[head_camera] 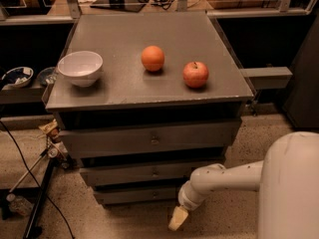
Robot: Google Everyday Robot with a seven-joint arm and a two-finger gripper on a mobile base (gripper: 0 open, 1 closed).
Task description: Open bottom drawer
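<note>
Grey speckled floor spreads around a grey metal cabinet in a dim room. Dark shelving stands behind it and to its left, and black cables trail over the floor on the left. The robot's white body fills the near right corner, and its white arm reaches from there leftward and down toward the cabinet's foot.

The cabinet's flat top is matt and scuffed. Below it three drawer fronts face the near side, stepped back as they go down. The top drawer is the widest and tallest, the middle drawer is smaller, and the bottom drawer is the slimmest, sitting lowest, just above the floor. Its long axis runs left to right and its front points toward the near side. It sits tucked in under the middle drawer, not pulled out.

On the top, a white bowl stands upright near the left edge. An apple sits right of centre, and an orange lies a little farther back, between bowl and apple, all three apart.

The gripper hangs tilted down and to the left, over the floor just in front of the bottom drawer's right half. Whether it is released or clenched cannot be told.
</note>
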